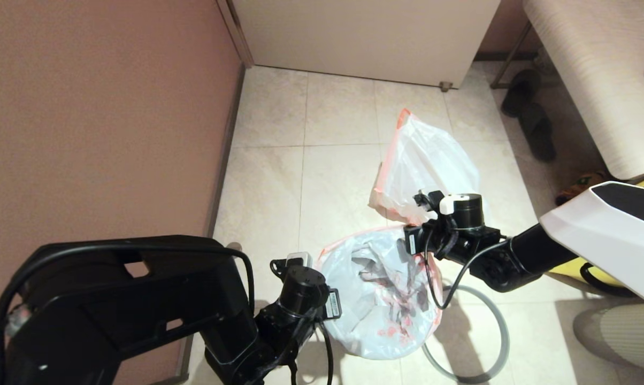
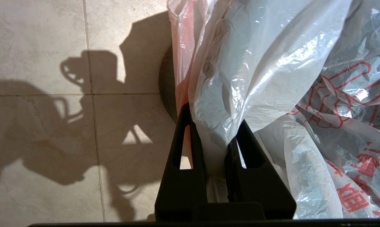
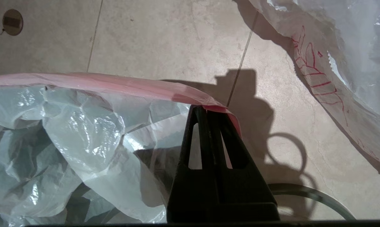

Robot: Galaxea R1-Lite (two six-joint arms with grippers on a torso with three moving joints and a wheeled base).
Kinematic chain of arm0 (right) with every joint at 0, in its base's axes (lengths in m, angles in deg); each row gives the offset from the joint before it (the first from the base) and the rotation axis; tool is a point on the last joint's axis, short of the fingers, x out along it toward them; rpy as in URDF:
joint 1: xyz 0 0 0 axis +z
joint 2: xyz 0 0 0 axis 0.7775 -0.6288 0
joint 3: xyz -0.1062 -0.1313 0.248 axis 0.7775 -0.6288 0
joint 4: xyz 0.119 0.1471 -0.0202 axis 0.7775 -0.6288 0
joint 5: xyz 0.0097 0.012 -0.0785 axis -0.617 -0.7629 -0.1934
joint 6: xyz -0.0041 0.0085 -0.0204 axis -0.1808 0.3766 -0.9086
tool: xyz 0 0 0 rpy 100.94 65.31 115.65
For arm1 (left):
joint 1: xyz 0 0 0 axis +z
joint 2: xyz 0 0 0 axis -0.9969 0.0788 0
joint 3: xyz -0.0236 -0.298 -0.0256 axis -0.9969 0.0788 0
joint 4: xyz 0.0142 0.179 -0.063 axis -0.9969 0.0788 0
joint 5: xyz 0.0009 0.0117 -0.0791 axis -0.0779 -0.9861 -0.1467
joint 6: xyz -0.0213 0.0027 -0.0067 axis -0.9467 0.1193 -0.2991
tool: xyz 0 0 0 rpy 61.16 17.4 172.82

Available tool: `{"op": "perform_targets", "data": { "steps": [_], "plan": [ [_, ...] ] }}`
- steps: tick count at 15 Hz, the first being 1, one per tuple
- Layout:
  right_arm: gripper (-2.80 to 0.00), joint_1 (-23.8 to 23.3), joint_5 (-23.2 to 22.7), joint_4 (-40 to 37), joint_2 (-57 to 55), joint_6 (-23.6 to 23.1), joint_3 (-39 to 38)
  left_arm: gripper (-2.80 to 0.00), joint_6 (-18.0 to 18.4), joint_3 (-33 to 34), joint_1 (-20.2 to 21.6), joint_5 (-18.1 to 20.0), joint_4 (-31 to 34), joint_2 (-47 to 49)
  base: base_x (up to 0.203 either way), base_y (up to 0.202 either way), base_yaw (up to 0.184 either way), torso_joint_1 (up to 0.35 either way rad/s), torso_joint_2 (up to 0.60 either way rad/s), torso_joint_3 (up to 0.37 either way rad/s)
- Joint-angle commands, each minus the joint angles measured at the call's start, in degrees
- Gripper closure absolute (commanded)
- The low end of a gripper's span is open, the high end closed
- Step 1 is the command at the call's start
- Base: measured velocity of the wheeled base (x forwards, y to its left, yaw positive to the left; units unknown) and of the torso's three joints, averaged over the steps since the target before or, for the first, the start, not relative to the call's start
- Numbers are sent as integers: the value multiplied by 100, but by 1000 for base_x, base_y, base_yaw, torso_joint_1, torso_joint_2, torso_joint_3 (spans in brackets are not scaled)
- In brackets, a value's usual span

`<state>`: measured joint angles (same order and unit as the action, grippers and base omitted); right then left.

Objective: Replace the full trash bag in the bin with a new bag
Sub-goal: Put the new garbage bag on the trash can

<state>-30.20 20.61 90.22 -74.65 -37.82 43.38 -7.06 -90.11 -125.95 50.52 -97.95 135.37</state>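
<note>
Now the new bag [image 1: 378, 299], thin crinkled translucent white film with a pink-orange hem, is stretched open between both claws over the bin [image 2: 167, 85], of which only a dark curved sliver shows just behind the left claw. The left gripper [image 2: 215, 135], reaching down from a bent arm, pinches a gathered fold of the bag's wall between nearly closed black triangular fingers. The right gripper [image 3: 213, 115], extended from the opposite side, has its fingers pressed together on the hem band. Orange-red line drawing of hands and printed characters show on the film beside the left claw; I cannot read them. Beyond the right claw lies the full trash bag [image 1: 426, 166], bulky and glossy. Below that claw the grey hoop [image 1: 493, 342] rests on beige tiles [image 1: 271, 160].
</note>
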Motion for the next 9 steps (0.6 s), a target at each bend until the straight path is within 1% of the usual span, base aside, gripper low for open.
{"op": "perform_targets", "data": {
  "steps": [1, 5, 9],
  "plan": [
    [0, -97, -2, 30, -40, -49, -184, 0, -18, -1, 47, -16, -33, 73, 0, 0, 0, 0, 0, 0],
    [0, -243, -22, 89, 168, -168, -946, 0, -14, -19, 140, -18, -150, 180, 0, 0, 0, 0, 0, 0],
    [0, -448, -80, 805, 135, -272, -1758, 0, -1, -19, 145, -27, -236, 273, 0, 0, 0, 0, 0, 0]
  ]
}}
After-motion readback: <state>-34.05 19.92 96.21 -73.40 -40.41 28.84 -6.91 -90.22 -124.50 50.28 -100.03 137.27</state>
